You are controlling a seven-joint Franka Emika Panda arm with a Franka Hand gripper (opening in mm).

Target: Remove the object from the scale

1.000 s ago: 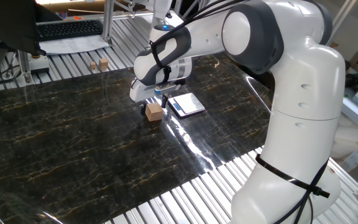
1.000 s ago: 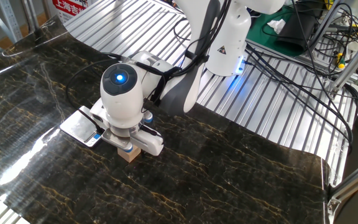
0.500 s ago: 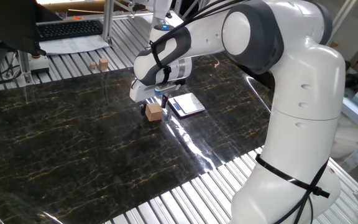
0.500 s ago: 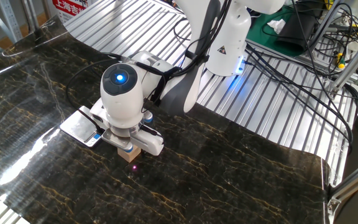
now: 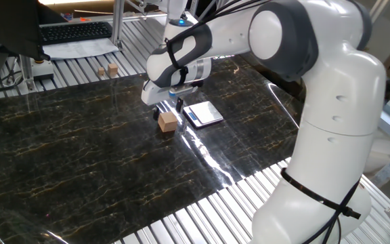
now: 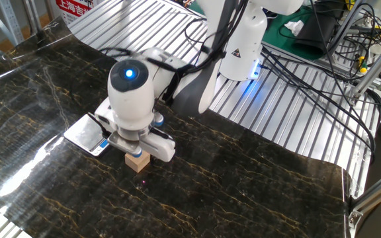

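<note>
One fixed view has the wooden cube (image 5: 168,121) sitting flat on the dark marble tabletop (image 5: 80,156), just beside the digital scale (image 5: 203,113) and off its plate. And the scale's silvery plate is bare, blue-marked edge facing the cube. The gripper (image 5: 169,107) hangs directly over the cube, fingertips on either side of it, about level with its top face. From the other fixed view, the gripper (image 6: 135,150) sits over the cube (image 6: 136,160), its fingers spread wider than the block and gripping nothing; the scale (image 6: 85,134) lies just to one side, partly behind the wrist. Back by the table's far edge, two small wooden blocks (image 5: 107,70) stand close together on the ribbed metal, well apart from the action, near a keyboard (image 5: 75,31).
</note>
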